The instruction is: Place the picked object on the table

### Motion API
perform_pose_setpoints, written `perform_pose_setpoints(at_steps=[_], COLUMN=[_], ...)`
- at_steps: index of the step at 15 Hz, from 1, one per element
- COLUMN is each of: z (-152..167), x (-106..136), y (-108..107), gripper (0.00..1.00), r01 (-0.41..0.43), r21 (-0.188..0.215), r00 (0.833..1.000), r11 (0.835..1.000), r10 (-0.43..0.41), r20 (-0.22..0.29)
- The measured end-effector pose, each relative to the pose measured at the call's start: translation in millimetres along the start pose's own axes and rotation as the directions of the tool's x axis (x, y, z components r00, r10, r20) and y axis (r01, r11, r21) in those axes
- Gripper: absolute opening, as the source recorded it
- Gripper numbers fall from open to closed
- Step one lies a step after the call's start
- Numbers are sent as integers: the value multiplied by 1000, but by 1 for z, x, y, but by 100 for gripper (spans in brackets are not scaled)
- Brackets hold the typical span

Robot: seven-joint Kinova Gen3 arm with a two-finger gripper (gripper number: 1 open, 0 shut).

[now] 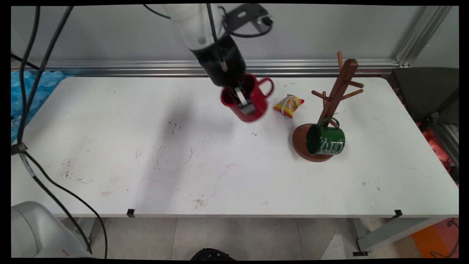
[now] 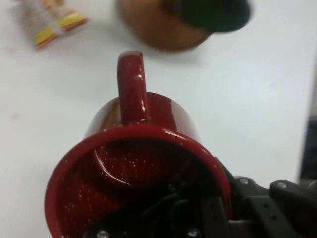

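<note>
**Findings.** The gripper (image 1: 246, 106) is clamped on the red mug (image 1: 256, 101). One finger is down inside the cup and the other is against the outside of the wall, so the hold is on the rim and side, not on the handle. The hand view confirms this: the rim crosses the black linkage at the bottom of the picture, and the dark interior is open to the camera.

**Position.** The red mug is over the far middle of the white table (image 1: 146, 154), just left of a yellow and red snack packet (image 1: 288, 105). It appears to be raised clear of the surface (no contact with the top can be made out).

**Standing of the work.** The wooden mug tree (image 1: 339, 88) stands to the right. A green mug (image 1: 327, 140) hangs by its handle from a low peg, its body over the round base. The upper pegs are bare. The red mug is well apart from the tree and touches no peg.

**Orientation.** The red mug is tilted, not upright. Its long axis follows the line of the gripper, with the mouth up and to the left towards the arm and the base down and to the right. The handle (image 1: 270, 86) sticks out on the right, on the side of the packet and the tree.
</note>
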Motion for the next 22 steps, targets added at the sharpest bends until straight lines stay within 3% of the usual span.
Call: perform_pose_setpoints(at_steps=[6, 11, 16, 22], z=[-1, 26, 69, 109], x=[-5, -11, -18, -20], y=[-42, -79, -99, -111], gripper=[0, 0, 0, 0], r01=[-49, -106, -123, -103], r21=[109, 167, 186, 185], r00=[993, 969, 936, 901], r11=[993, 980, 975, 977], r10=[36, 64, 51, 13], r20=[114, 237, 349, 433])
